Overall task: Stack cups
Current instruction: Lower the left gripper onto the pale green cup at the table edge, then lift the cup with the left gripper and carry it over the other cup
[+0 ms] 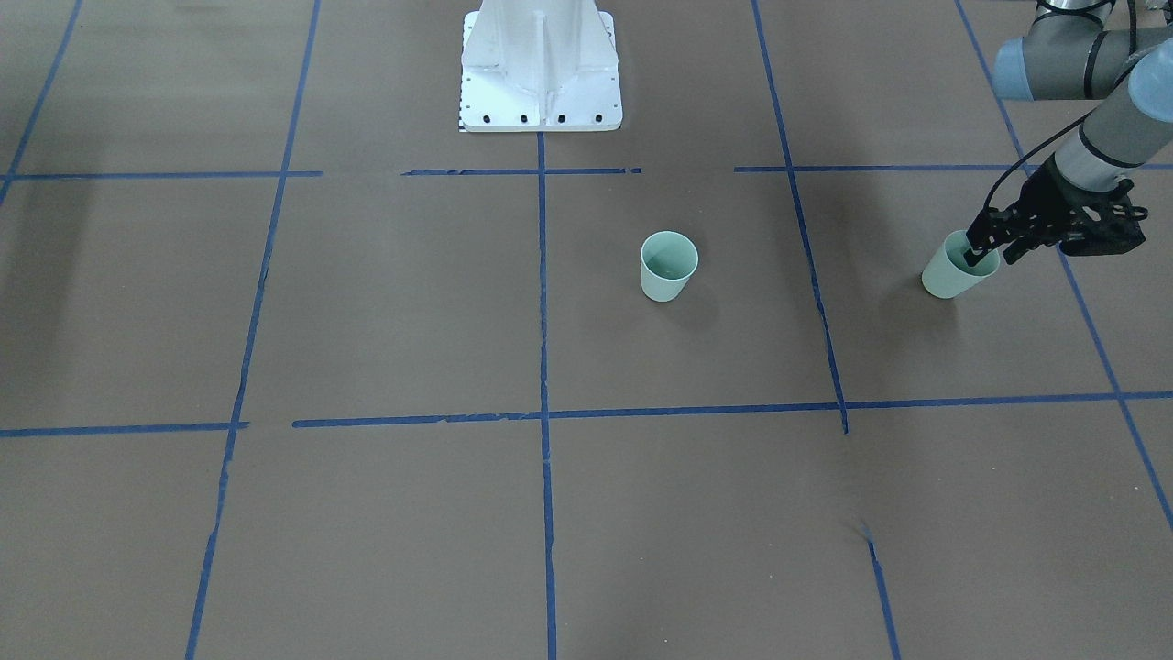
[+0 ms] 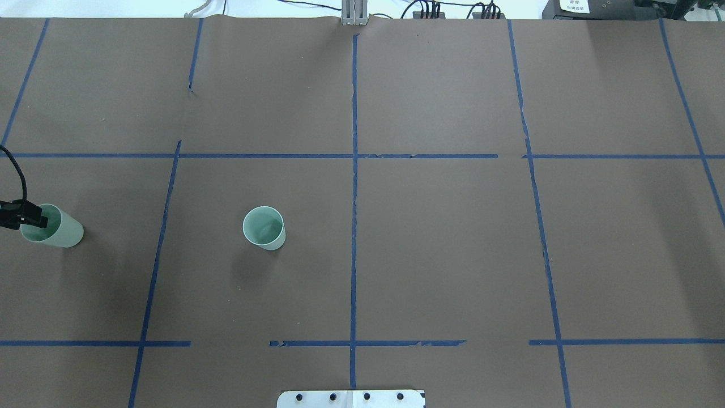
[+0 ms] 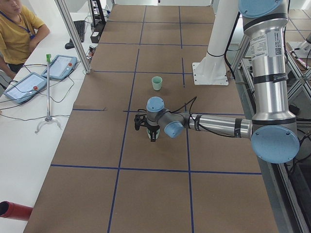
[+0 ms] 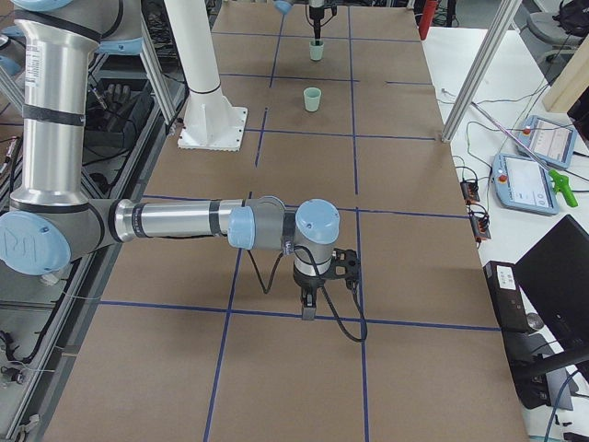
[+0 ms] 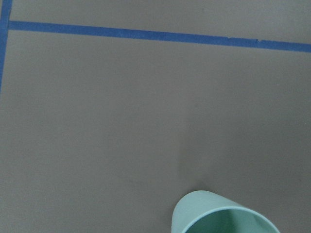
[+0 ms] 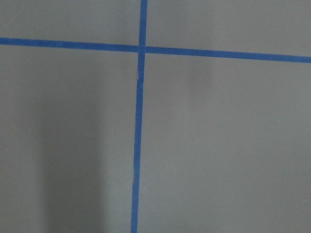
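Brown paper gridded with blue tape [image 1: 542, 302] covered the desk [image 2: 442, 255], a white pedestal [image 1: 541, 69] at its robot-side edge. Near the left edge the left claw [image 1: 994, 252] straddled the rim of the first cup [image 1: 948, 275], its grip impossible to tell, while the second cup [image 1: 668, 266] stood upright nearer the middle, one tape line between them. Only the right-end view showed the right claw [image 4: 308, 308], its opening unclear.

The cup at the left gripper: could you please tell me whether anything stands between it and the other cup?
Nothing visible does. Between the cup at the left gripper and the other cup lies only bare table, crossed by one flat blue tape line.
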